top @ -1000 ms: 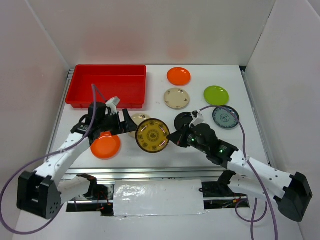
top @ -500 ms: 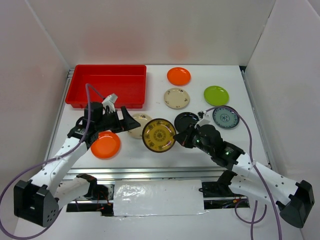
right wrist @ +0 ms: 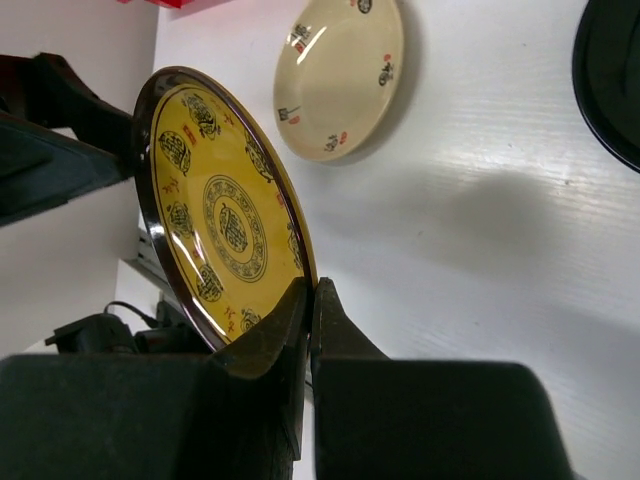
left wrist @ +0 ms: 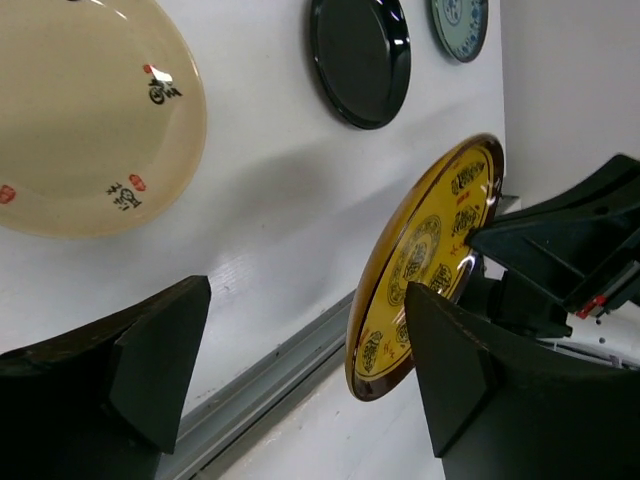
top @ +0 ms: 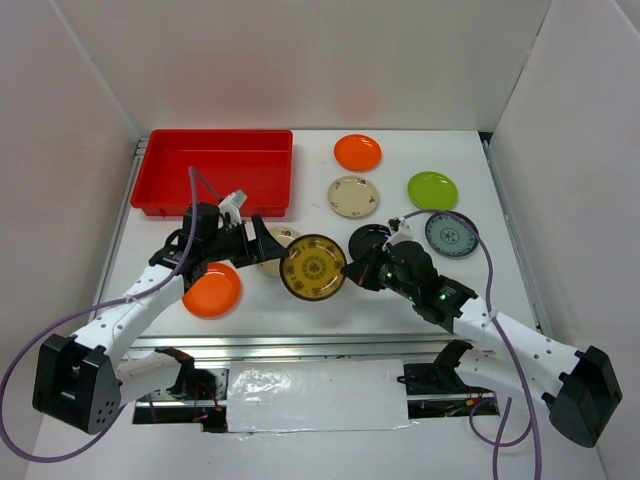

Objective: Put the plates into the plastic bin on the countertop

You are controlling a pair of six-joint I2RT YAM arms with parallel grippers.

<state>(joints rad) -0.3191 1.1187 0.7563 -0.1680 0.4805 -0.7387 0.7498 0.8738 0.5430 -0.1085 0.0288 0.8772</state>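
Handing off round brown-gold patterned plate [top: 313, 267].
Right pincer [top: 352, 274] pinches its rim; spread left pincer [top: 270, 242] has edged closer, relay toward red plastic bin [top: 220, 170] looks near.

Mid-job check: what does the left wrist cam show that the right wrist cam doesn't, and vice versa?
Only the left wrist: the blue-grey plate at the top edge. Only the right wrist: a sliver of the red bin at the top. Both: the brown-gold plate, tilted on edge, with the right gripper shut on its rim; the open left gripper beside it; the beige plate; the black plate.
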